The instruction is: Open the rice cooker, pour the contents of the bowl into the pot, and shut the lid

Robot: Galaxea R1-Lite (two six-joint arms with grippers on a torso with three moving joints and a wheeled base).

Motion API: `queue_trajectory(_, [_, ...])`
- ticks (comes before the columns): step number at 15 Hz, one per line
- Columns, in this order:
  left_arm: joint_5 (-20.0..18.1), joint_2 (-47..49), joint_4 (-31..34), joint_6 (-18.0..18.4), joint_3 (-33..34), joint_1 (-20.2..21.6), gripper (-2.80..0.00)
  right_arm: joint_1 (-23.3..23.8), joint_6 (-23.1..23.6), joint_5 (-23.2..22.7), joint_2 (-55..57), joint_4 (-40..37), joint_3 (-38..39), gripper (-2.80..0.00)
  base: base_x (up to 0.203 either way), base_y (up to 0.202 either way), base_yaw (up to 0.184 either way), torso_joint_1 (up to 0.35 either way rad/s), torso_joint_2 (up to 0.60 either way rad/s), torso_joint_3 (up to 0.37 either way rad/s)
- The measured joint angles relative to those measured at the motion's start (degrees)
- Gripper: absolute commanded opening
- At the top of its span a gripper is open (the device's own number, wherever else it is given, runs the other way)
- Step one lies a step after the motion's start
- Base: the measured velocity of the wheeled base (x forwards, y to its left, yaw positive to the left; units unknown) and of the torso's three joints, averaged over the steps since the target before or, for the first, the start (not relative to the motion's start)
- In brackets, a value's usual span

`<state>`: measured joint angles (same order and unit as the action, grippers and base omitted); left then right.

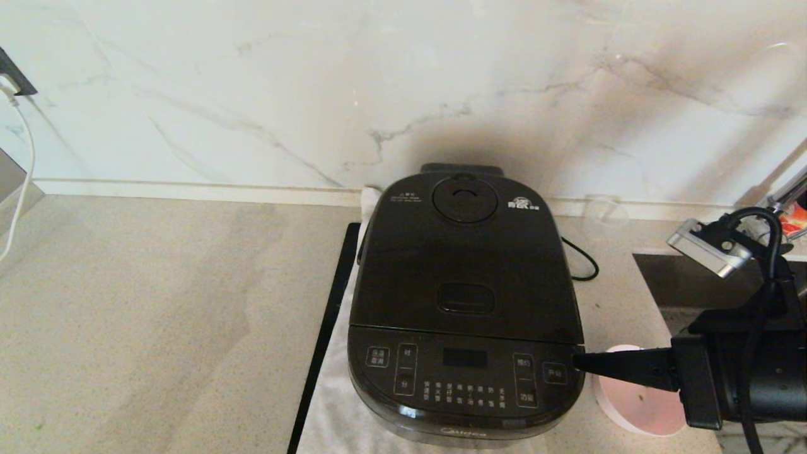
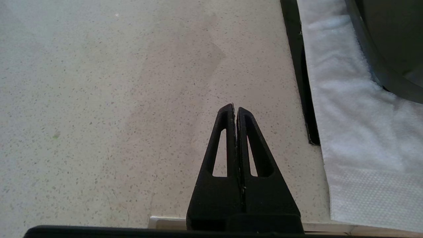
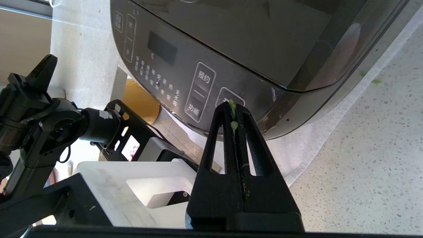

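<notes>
**Lid Down, Right Tool at the Cooker's Front Corner**

While the large glossy black rounded-square rice cooker [image 1: 465,302] sat in the middle of the head view on a white cloth [image 1: 334,403], its hinged black lid [image 1: 463,258] lay fully closed, the round vent cap [image 1: 465,198] toward the upper part of the frame and the oblong latch button [image 1: 465,298] just above the touch-button panel [image 1: 463,375]. A black strip [image 1: 325,340] ran along the cloth's left edge, and a black cord [image 1: 580,258] trailed off the cooker's right side.

The right tool [image 1: 577,362] reached in from the lower right of the head view, its two black fingers pressed together, the tip touching or just beside the cooker's front right corner. In the right wrist view the right tool [image 3: 233,105] pointed at a button on the panel, and small bright-green bits [image 3: 233,114] clung between the closed fingers near the tip.

Beneath that arm, at the lower right of the head view, stood the small round white bowl with a pinkish tint [image 1: 633,403], partly hidden by the arm.

The left tool [image 2: 235,109] appeared only in its own wrist view, fingers together, hanging over the bare speckled beige counter [image 2: 115,115] beside the cloth's edge.
</notes>
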<state>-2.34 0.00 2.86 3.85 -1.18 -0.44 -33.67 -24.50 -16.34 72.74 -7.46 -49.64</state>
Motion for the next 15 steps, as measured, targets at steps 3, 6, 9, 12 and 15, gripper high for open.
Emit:
queue_trajectory(3, [0.0,0.0,0.0,0.0,0.0,0.0,-2.8,0.0,0.0,-0.5,0.7,0.0,-0.2,-2.8,0.0,0.0,0.0,0.0,0.0,0.0])
queue_trajectory(6, [0.0,0.0,0.0,0.0,0.0,0.0,-2.8,0.0,0.1,-1.0,1.3,0.0,-0.4,-2.8,0.0,0.0,0.0,0.0,0.0,0.0])
queue_trajectory(9, [0.0,0.0,0.0,0.0,0.0,0.0,-2.8,0.3,0.1,-1.1,2.0,0.1,-0.7,-2.8,0.0,0.0,0.0,0.0,0.0,0.0])
queue_trajectory(12, [0.0,0.0,0.0,0.0,0.0,0.0,-2.8,0.3,0.1,-1.1,2.7,0.1,-0.9,-2.8,0.0,0.0,0.0,0.0,0.0,0.0])
queue_trajectory(15, [0.0,0.0,0.0,0.0,0.0,0.0,-2.8,0.3,0.1,-1.1,3.0,0.1,-0.7,-2.8,0.0,0.0,0.0,0.0,0.0,0.0])
